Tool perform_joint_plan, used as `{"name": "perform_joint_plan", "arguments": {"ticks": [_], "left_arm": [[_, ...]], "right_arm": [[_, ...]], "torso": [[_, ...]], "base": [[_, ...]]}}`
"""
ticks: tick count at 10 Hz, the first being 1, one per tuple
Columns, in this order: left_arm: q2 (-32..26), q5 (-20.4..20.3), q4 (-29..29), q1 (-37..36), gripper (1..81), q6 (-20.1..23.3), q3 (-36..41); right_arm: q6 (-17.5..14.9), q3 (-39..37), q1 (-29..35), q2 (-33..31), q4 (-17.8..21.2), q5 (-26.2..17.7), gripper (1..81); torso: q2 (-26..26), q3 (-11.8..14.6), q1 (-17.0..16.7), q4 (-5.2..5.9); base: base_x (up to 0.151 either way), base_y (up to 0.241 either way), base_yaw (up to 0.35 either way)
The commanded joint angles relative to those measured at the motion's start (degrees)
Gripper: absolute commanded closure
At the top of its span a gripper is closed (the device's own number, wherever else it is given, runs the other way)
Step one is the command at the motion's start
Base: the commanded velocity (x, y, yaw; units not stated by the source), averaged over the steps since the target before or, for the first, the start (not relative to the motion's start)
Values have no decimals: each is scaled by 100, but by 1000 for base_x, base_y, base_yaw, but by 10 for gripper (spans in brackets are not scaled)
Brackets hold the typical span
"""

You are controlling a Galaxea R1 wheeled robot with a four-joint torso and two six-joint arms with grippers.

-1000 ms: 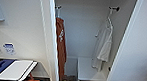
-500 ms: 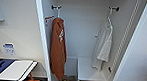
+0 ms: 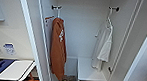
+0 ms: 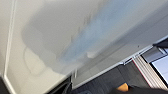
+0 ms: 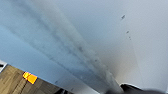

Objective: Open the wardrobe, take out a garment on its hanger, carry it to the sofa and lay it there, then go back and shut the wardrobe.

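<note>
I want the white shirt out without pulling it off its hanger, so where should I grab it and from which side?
Probably grip the hanger at its neck, just under the hook and above the white shirt. Come straight in from the open front of the wardrobe: the shirt hangs close to the right wall, with bare space beside it toward the orange robe. Then lift the hook off its peg.

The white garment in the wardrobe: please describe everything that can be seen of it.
The white garment is a light, shirt-like piece of thin-looking fabric. It hangs limp on a thin white hanger, whose hook sits on a short dark peg at the upper right inside the open wardrobe. It hangs close to the right inner wall, its hem just above a low white shelf, apart from the rust-orange garment.
</note>
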Motion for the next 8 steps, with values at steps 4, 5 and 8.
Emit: {"name": "perform_joint_plan", "arguments": {"ticks": [4,5,8], "left_arm": [[-192,-491,-99,287,10,-36,-740],[-62,-570,-99,401,10,-36,-958],[422,-579,-99,639,10,-36,-1608]], "right_arm": [[148,-568,100,-404,209,-704,10],[157,-838,30,-413,226,-695,10],[157,-1533,-128,-290,306,-756,10]], "torso": [[-11,5,-22,0],[-13,6,-24,2],[-15,6,-33,2]], "base": [[0,0,0],[0,0,0],[0,0,0]]}}
